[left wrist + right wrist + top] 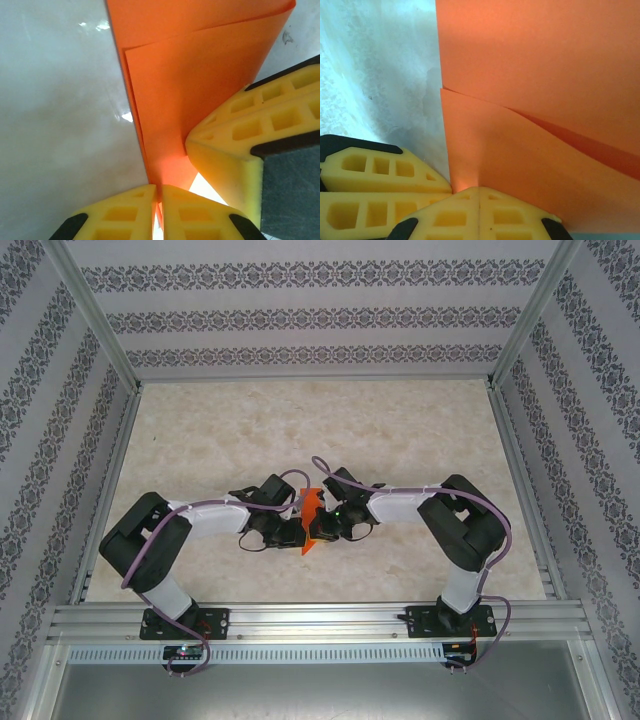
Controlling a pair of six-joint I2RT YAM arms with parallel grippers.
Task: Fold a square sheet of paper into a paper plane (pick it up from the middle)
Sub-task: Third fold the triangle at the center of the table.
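The left gripper (158,196) is still slightly open around, and the right gripper (479,194) pinches, the folded orange sheet of paper (311,510), which lies on the middle of the table (300,430). A firm, even pinch at the crease should stop the layers slipping apart.

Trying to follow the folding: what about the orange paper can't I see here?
- Top view: paper too small, partly hidden by left gripper and right gripper; fold shape unclear.
- Left wrist view: paper cut off by top edge; right gripper covers its lower right.
- Right wrist view: paper runs past top and right edges.
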